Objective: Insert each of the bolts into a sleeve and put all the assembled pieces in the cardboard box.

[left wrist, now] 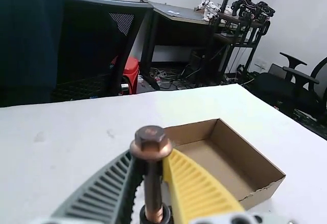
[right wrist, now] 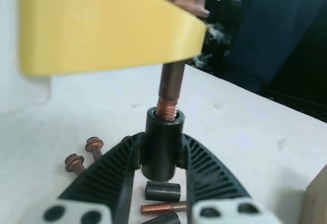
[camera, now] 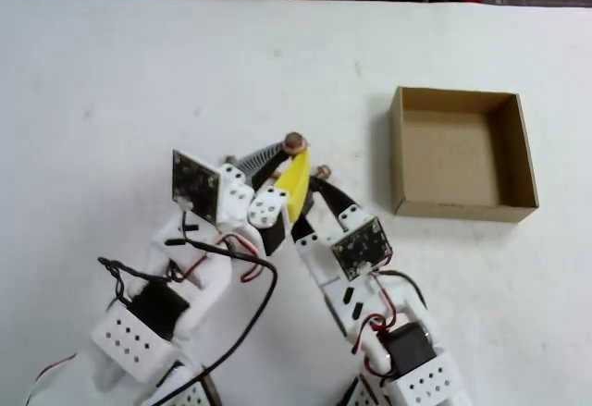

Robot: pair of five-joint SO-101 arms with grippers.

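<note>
My left gripper [left wrist: 152, 175], with one grey and one yellow finger, is shut on a copper bolt [left wrist: 150, 145] held upright, head up. In the high view this gripper [camera: 289, 154] sits mid-table, left of the cardboard box [camera: 460, 204]. My right gripper [right wrist: 162, 150], with black ribbed fingers, is shut on a black sleeve [right wrist: 162, 142]. The bolt's threaded tip [right wrist: 167, 106] sits in the sleeve's open top. The left gripper's yellow finger [right wrist: 102, 25] crosses above it. The two grippers meet tip to tip in the high view, the right gripper [camera: 313, 187] just below the left.
Under the right gripper, two loose bolts [right wrist: 84, 155], another bolt [right wrist: 163, 207] and a spare sleeve [right wrist: 162, 190] lie on the white table [camera: 139, 73]. The open box [left wrist: 240, 175] has nothing in it. Chairs and desks stand beyond the table's far edge.
</note>
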